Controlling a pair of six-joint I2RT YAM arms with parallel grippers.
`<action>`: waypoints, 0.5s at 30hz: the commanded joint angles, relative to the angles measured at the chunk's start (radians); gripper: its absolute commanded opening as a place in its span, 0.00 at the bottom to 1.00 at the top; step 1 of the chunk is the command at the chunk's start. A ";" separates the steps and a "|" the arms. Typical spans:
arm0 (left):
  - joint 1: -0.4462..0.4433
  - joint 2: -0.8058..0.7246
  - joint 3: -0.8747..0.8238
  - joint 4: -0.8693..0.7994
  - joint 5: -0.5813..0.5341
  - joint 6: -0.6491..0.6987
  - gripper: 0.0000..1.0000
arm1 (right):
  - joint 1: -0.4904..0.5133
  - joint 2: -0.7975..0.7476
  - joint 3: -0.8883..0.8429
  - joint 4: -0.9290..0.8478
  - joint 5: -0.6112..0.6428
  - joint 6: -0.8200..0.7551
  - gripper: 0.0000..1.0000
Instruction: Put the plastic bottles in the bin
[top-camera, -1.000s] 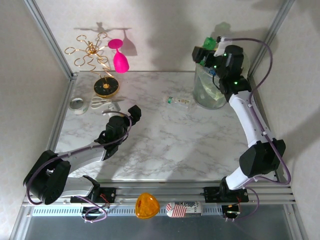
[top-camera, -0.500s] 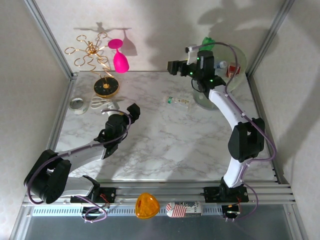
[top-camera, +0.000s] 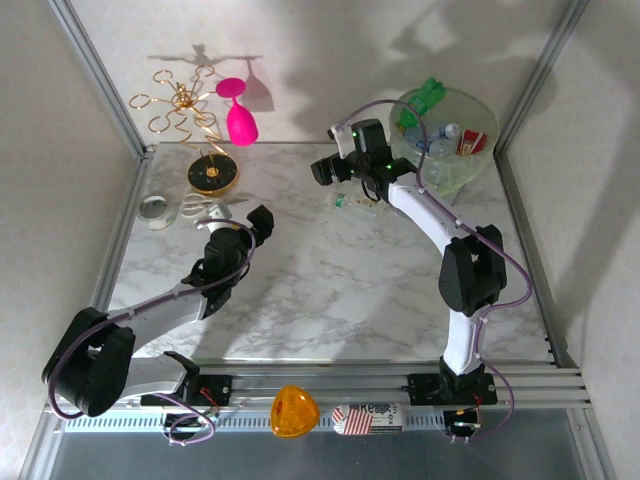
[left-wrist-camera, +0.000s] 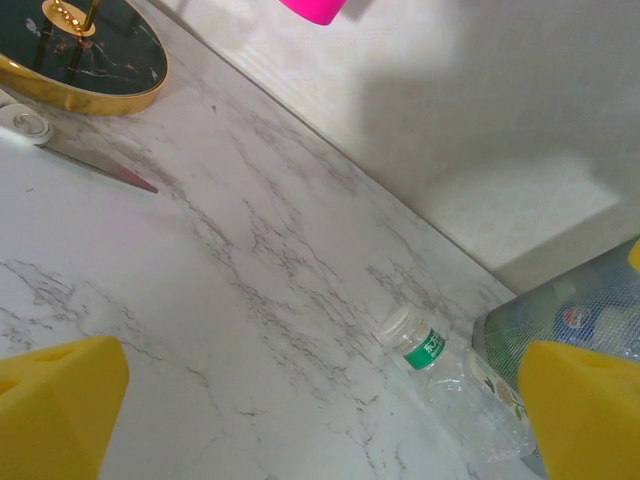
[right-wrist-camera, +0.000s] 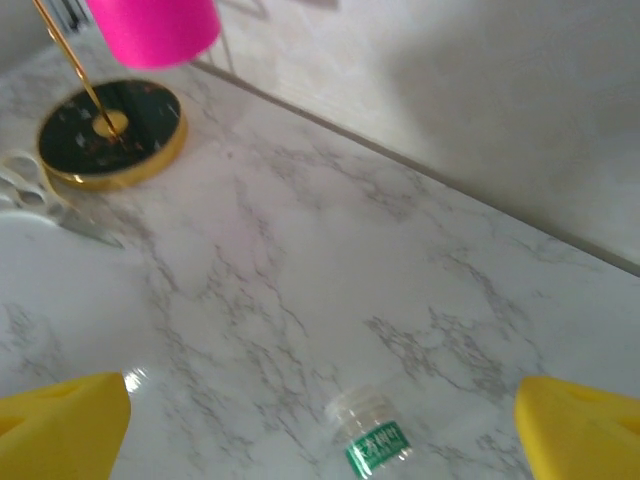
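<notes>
Here, clear crinkled bottle (left-wrist-camera: 452, 386), veined marble table (left-wrist-camera: 250, 250), round translucent bin (top-camera: 456, 178)

pink wine glass (top-camera: 238, 110) upside down at a gold wire stand (top-camera: 185, 105) far left, scissors (top-camera: 205, 207) and clear ring (top-camera: 154, 208) nearer, on the marble surface (top-camera: 330, 290).

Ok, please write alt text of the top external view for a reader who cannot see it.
The right gripper hangs open close to a clear green-labelled bottle lying on the marble table, beside the pale-green bin that holds several bottles. The left gripper, also open, is over the table's left half.
</notes>
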 joint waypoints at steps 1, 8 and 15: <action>0.014 -0.033 -0.014 -0.017 -0.018 0.014 1.00 | 0.019 0.078 0.054 -0.148 0.076 -0.139 0.99; 0.032 -0.048 -0.009 -0.035 -0.014 0.026 1.00 | 0.028 0.202 0.120 -0.281 0.161 -0.260 0.99; 0.037 -0.057 -0.009 -0.047 -0.010 0.026 1.00 | 0.030 0.340 0.230 -0.369 0.225 -0.306 0.99</action>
